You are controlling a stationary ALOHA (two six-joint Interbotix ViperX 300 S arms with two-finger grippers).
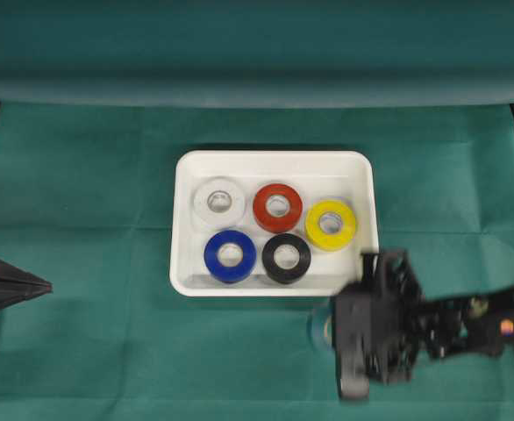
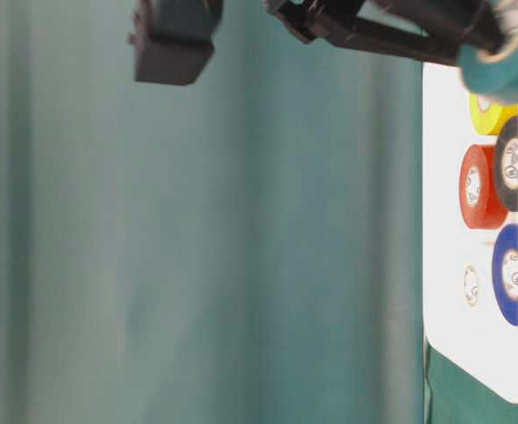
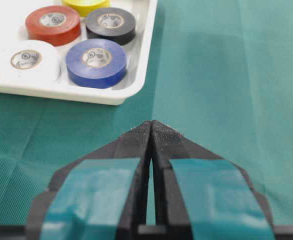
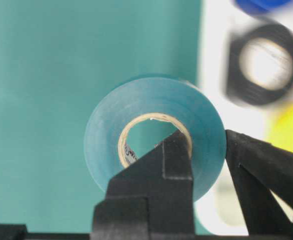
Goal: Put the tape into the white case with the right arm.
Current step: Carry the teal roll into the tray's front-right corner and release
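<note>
A teal roll of tape (image 4: 147, 98) hangs above the green cloth, and my right gripper (image 4: 205, 145) is shut on its wall, with one finger through the cardboard core and the other against the outside. In the overhead view the tape (image 1: 317, 327) peeks out left of the right gripper (image 1: 340, 331), just in front of the white case's (image 1: 274, 159) front right corner. In the table-level view the tape (image 2: 506, 72) is over the case's (image 2: 453, 283) edge. My left gripper (image 3: 151, 125) is shut and empty, far left (image 1: 46, 287).
Several rolls lie flat in the case: white (image 1: 219, 203), red (image 1: 277, 207), yellow (image 1: 331, 224), blue (image 1: 230, 255) and black (image 1: 286, 257). The case's front right corner (image 1: 349, 180) is bare. Green cloth covers the table, with a folded backdrop at the rear.
</note>
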